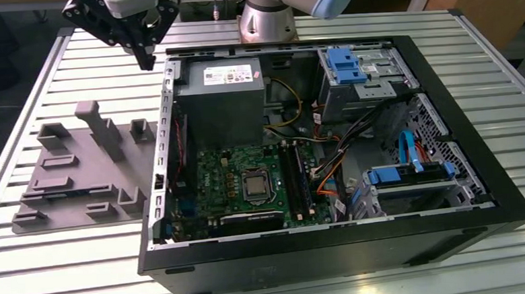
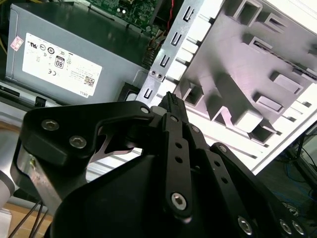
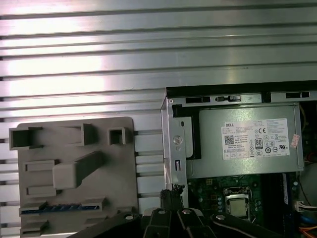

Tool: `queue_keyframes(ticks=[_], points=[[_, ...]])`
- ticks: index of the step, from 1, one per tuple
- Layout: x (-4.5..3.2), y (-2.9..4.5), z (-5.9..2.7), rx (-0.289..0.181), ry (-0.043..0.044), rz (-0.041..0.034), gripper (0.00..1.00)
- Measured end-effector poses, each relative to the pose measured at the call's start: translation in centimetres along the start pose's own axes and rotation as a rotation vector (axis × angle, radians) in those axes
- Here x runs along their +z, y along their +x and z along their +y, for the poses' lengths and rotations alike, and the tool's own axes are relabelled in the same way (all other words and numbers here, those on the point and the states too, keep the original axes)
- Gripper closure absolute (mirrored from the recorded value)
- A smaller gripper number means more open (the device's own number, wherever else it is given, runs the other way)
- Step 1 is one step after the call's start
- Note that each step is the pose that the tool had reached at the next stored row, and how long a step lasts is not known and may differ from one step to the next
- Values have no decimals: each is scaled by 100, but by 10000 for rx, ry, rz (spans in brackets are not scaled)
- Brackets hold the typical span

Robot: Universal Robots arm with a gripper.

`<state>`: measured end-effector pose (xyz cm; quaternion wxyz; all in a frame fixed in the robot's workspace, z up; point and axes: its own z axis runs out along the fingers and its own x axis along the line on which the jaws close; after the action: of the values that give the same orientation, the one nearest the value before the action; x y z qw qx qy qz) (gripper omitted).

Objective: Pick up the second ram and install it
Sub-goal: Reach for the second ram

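**Second ram and its surroundings.** The second ram [image 1: 70,193] lies at the exterior view's left-centre. It is a thin blue-green strip seated lengthwise in a groove of the grey holder [image 1: 66,167]. In the first wrist view the same strip [image 3: 59,208] shows as a dark blue line between two raised grey stops of the holder [image 3: 99,139].

You should judge the stick as light and stiff but fragile: a thin flat board that will not flex safely. Its chips and contact edge are better left untouched. The likely place to take hold is across its two flat faces near the middle of the exposed long edge, squarely, so that it neither tilts nor slips.

The holder rests on the slatted metal table [image 1: 72,278], just beside the open computer case [image 1: 480,176]. Inside the case, the green motherboard [image 1: 215,183] carries the long black memory slots [image 1: 293,176], with the grey power supply [image 1: 220,102] above them in the frame.

The gripper [image 1: 145,59] hangs in the upper left of the exterior view, above the case's rear corner and well apart from the ram. Its jaws appear closed tip to tip, with nothing between them. In both wrist views the fingertips [image 3: 171,192] [image 2: 171,99] meet as one point.
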<state>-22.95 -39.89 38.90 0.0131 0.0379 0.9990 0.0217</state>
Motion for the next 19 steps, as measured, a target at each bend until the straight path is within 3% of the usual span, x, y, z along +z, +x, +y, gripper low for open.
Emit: queue_keyframes(ticks=[19], points=[[0, 107, -8, 0, 1, 1, 89]])
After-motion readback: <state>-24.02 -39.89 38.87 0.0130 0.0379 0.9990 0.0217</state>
